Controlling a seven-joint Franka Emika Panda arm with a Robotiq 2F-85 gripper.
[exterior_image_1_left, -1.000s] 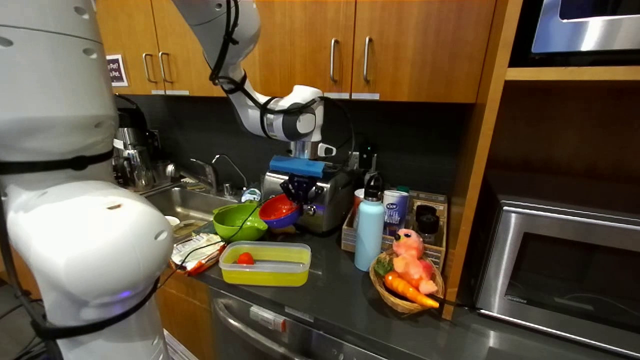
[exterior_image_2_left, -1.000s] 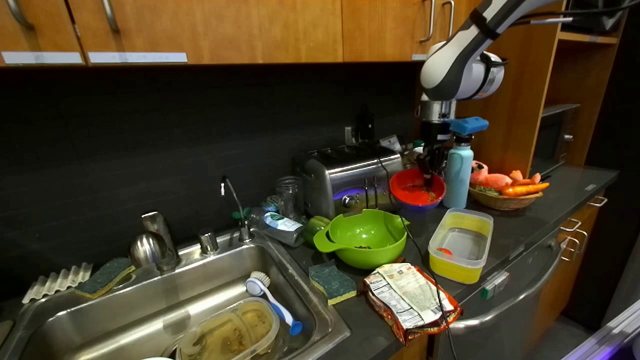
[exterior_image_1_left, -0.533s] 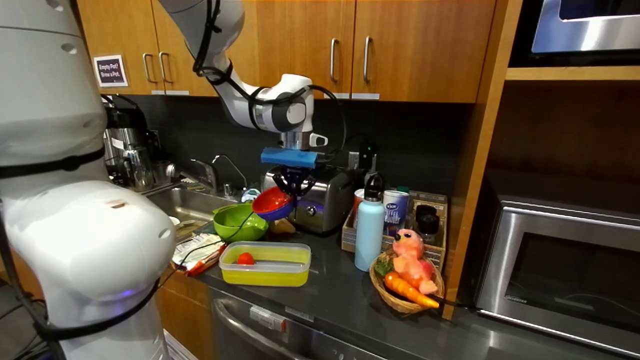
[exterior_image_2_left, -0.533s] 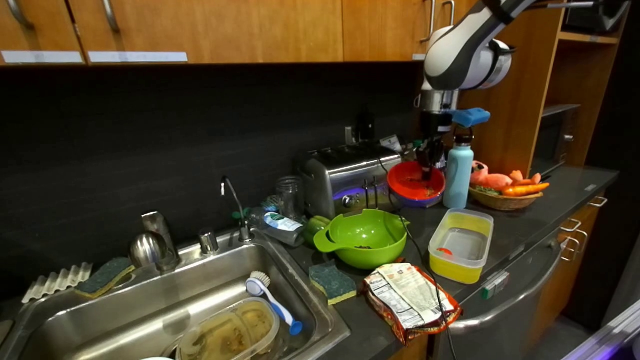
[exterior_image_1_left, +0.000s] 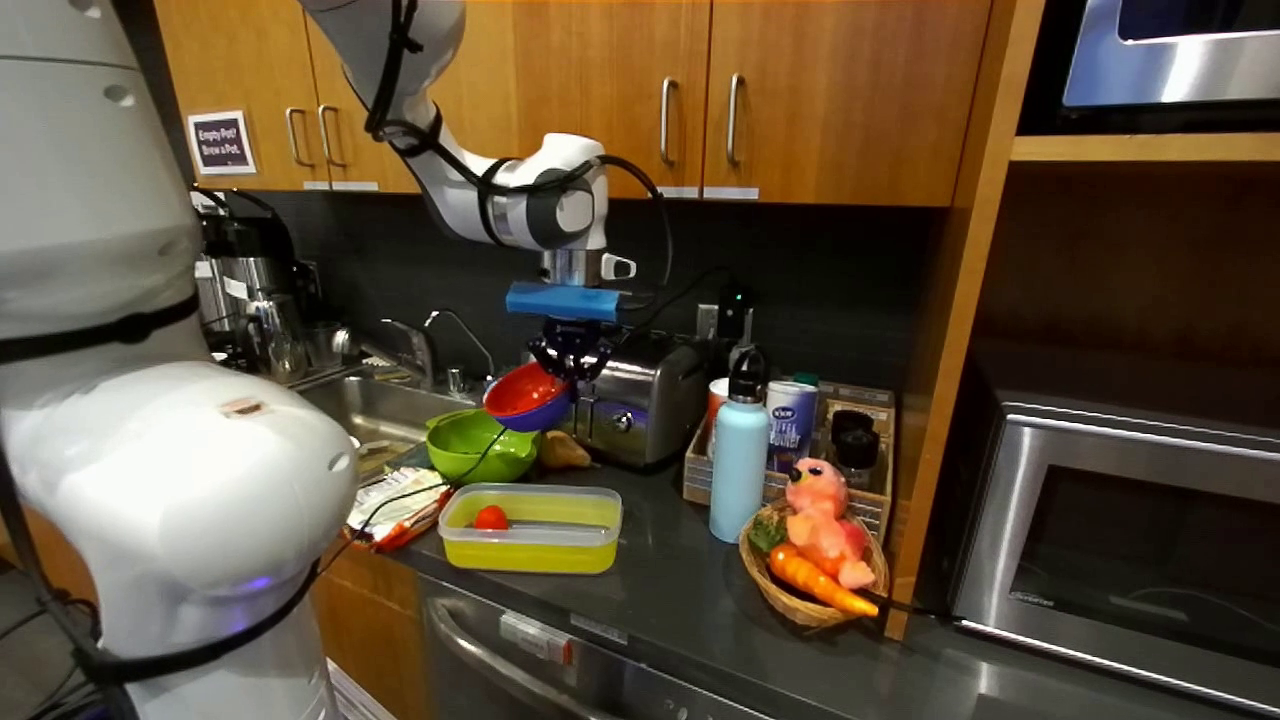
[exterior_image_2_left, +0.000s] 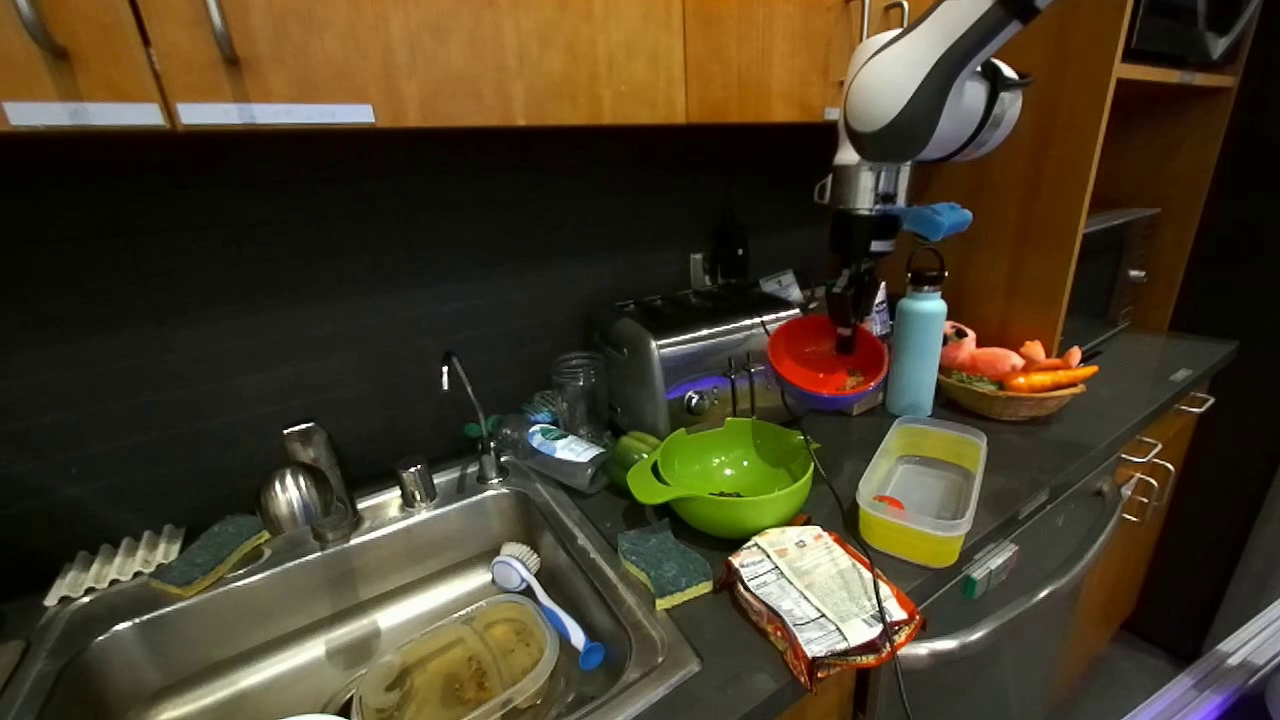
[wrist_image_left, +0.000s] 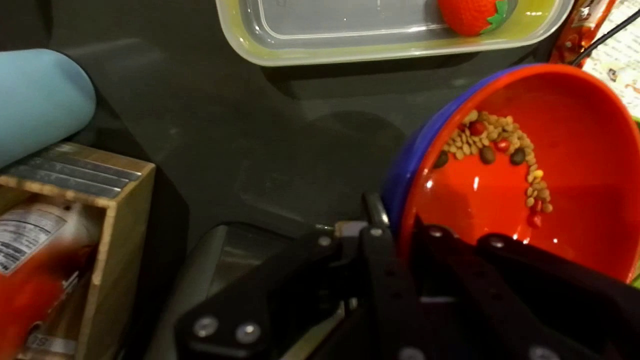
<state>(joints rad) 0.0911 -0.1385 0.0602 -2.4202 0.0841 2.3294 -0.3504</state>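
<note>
- Shifted since a second ago: red-and-blue bowl (wrist_image_left: 585, 140) and my gripper (wrist_image_left: 400, 231) together, higher and toward the sink (exterior_image_2_left: 240, 650). More of a tan pear-shaped object (exterior_image_1_left: 565, 451) now shows under the bowl.
- Gripper clamped on the bowl's rim; wrist view gives one finger inside the wall, one outside.
- Bowl held above the bench (exterior_image_1_left: 660, 540), tilted. Tan seeds (wrist_image_left: 500, 130), mixed with dark beans and red pieces, lie banked along one side.
- Nearest edge: green bowl (exterior_image_1_left: 465, 440). In that exterior view my bowl's underside comes right up to its rim; contact I cannot tell.
- Toaster (exterior_image_1_left: 655, 400) close behind the gripper.
- Black cable (wrist_image_left: 606, 38) passes between green bowl and yellow container (exterior_image_1_left: 530, 555), then over a food bag (exterior_image_2_left: 815, 590) that reaches the bench's front edge.
- Container sits near that same edge, a red fruit (wrist_image_left: 465, 15) inside.
- Widest gap: dark bench from container across to blue bottle (exterior_image_1_left: 738, 470); past it, wooden box (wrist_image_left: 120, 245) and wicker basket (exterior_image_2_left: 1010, 405).
- Overhead, my arm overlaps the cabinets' (exterior_image_1_left: 600, 70) lower edge in both exterior views; clearance unclear.
</note>
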